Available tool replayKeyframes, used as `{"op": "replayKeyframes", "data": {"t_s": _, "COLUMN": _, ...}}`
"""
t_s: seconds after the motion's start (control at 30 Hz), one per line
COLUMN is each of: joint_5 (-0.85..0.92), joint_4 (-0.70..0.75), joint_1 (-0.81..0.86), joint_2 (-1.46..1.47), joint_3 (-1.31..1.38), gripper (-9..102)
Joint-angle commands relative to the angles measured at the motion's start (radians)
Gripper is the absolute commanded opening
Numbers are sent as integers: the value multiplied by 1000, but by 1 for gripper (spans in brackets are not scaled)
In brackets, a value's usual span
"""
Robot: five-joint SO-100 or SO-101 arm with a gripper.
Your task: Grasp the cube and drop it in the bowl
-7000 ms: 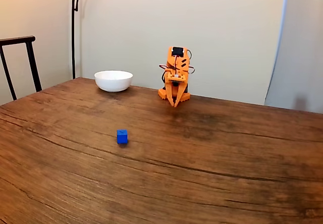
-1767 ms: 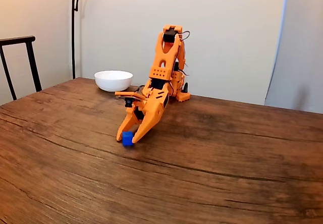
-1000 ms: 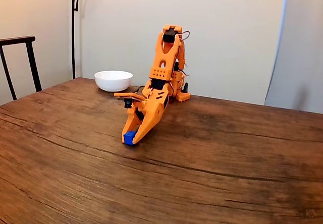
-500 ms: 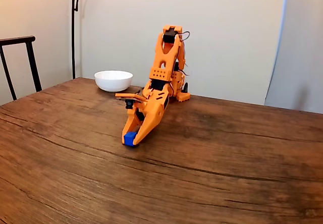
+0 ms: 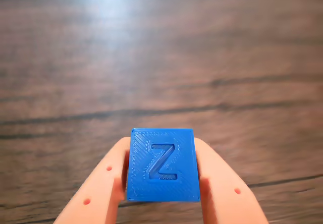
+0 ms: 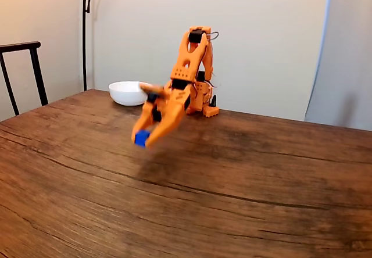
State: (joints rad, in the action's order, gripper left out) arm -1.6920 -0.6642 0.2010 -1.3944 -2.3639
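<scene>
Wooden table (image 6: 244,200), dark grain, fills foreground of fixed view; pale wall behind, black chair (image 6: 23,72) at left edge. Orange arm (image 6: 192,66) based near table's far side, reaching forward and left in fixed view. White bowl (image 6: 125,92) sits beside arm base, well apart from gripper. Gripper (image 6: 143,139) raised above table, jaws clamped on cube (image 6: 140,138). Wrist view: both fingers (image 5: 101,188) press opposite sides of blue cube (image 5: 162,164), embossed Z on face toward camera.
</scene>
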Motion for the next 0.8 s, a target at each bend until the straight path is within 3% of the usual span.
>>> {"op": "replayKeyframes", "data": {"t_s": 0.0, "joint_5": -43, "joint_4": 80, "joint_1": 28, "joint_2": -155, "joint_3": -6, "gripper": 7}}
{"op": "replayKeyframes", "data": {"t_s": 0.47, "joint_5": -172, "joint_4": 831, "joint_1": 204, "joint_2": -824, "joint_3": 0, "gripper": 7}}
{"op": "replayKeyframes", "data": {"t_s": 0.77, "joint_5": -199, "joint_4": 1132, "joint_1": 327, "joint_2": -1127, "joint_3": -17, "gripper": 7}}
